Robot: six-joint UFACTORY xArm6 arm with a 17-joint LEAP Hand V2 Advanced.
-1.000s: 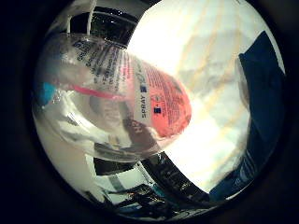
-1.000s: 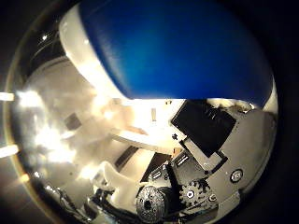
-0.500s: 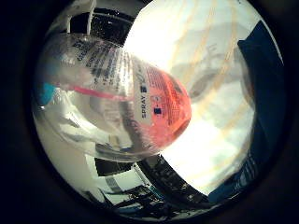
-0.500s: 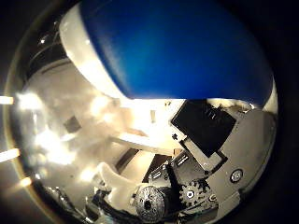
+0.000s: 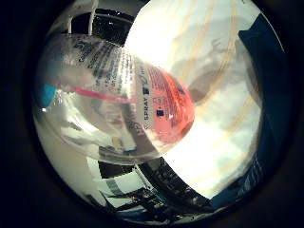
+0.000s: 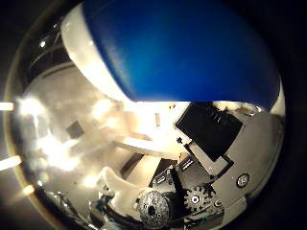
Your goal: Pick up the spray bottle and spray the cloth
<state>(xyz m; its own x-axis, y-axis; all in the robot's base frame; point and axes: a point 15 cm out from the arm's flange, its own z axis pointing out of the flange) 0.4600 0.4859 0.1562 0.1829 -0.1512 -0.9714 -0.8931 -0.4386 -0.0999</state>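
A: Where is the spray bottle [image 5: 118,102] found?

B: It is held close against the palm and fills much of the little-finger-side view. A clear body is seen with a pink tube inside and a red-and-white label. In the thumb-side view its blue head [image 6: 182,52] is pressed near the camera.

A: And the cloth?

B: A pale striped cloth [image 5: 218,95] is seen beyond the bottle, right up against its red end in view.

A: The state of the hand [image 6: 216,163]?

B: Only black, white and geared parts are shown beside the blue head. Whether the fingers are wrapped round the bottle cannot be told from these views.

A: Handling?

B: The bottle is judged light, thin-walled and smooth, so slip and squeeze are to be expected. Hold is best taken at the neck under the head, with the trigger left within reach.
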